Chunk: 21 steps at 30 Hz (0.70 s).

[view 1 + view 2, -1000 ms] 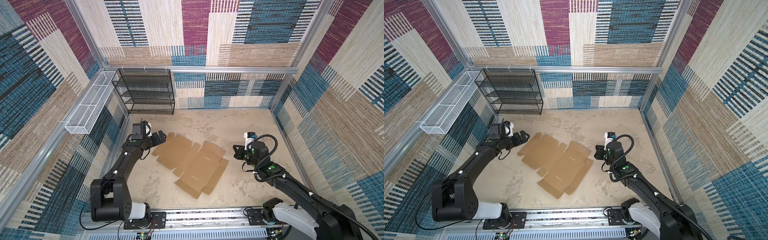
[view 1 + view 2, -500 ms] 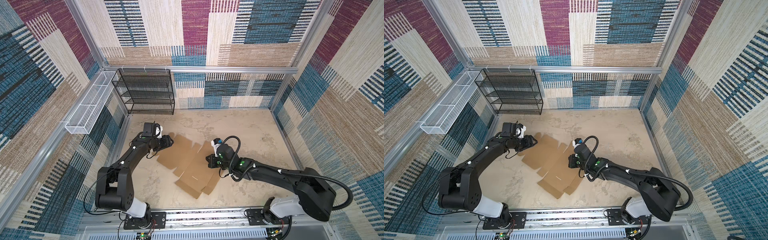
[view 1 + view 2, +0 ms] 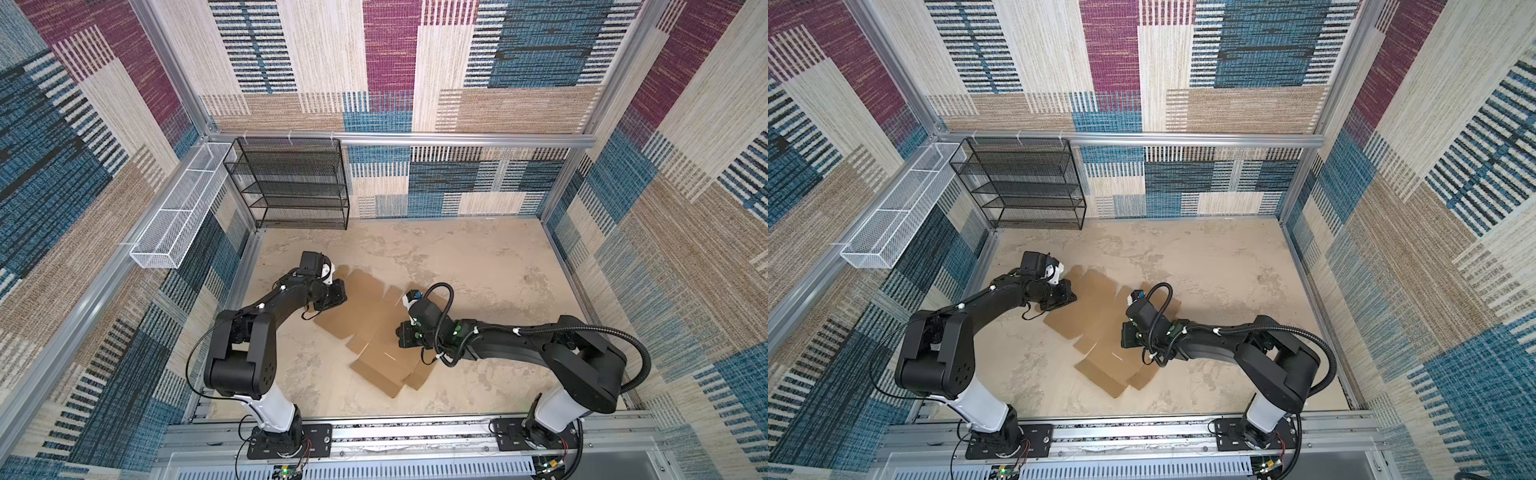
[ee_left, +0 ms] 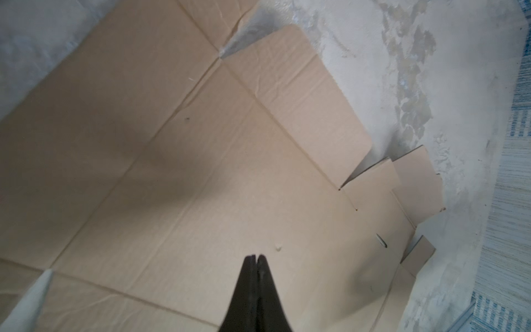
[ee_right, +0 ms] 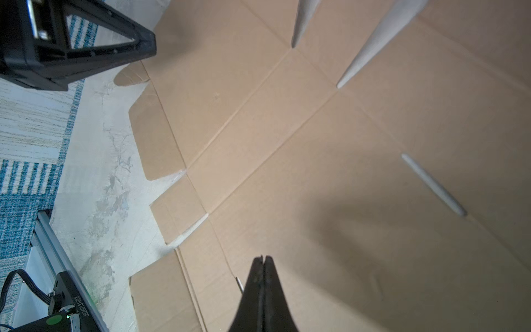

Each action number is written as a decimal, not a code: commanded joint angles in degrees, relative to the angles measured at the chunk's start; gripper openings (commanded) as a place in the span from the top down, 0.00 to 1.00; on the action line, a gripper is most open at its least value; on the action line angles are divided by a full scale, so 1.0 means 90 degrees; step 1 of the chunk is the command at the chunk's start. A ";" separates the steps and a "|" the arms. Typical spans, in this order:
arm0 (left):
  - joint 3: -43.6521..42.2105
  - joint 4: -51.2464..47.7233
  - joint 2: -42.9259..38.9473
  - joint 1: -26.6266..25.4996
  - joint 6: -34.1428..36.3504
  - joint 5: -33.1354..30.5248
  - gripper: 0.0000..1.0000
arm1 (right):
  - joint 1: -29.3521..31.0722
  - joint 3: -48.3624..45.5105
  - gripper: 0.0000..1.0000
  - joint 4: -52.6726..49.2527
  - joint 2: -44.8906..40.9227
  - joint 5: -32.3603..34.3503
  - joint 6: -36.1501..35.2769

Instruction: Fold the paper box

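**Flat sheet, one closed claw at its end and one over its middle**

The paper box (image 3: 365, 303) is not formed yet. It lies flat and open on the desk (image 3: 490, 266), a little left of the middle. Its long axis runs slantwise, from the far left toward the near edge of the desk.

The left claw (image 3: 336, 297) is at the far left end of the sheet, just over its border. The right claw (image 3: 400, 335) reaches in from the right and is over the middle part of the sheet.

In each wrist view the fingers (image 4: 247, 287) of the left one and the fingers (image 5: 253, 287) of the right one are pressed together with nothing between them, low over the cardboard. I cannot tell if the tips touch it.

In my judgement the right arm is better placed to press down the central panel. The left arm is nearer to the end that must be raised, across the long axis. For this it probably has to open first, or to slide under the border.
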 commanded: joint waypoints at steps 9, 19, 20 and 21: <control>-0.0425 0.0419 0.0232 -0.0027 -0.0290 -0.0260 1.00 | 0.0023 -0.0283 1.00 0.0152 0.0325 0.0079 0.0303; -0.1307 0.0686 -0.0232 -0.0105 -0.0691 -0.0365 1.00 | -0.0334 -0.0153 1.00 -0.0018 0.0826 0.0202 0.0242; -0.1394 0.0723 -0.0285 -0.0132 -0.0739 -0.0374 1.00 | -0.0402 -0.0126 1.00 -0.0059 0.0871 0.0219 0.0210; -0.1483 0.0740 -0.0358 -0.0170 -0.0784 -0.0374 1.00 | -0.0481 -0.0082 1.00 -0.0104 0.0901 0.0246 0.0164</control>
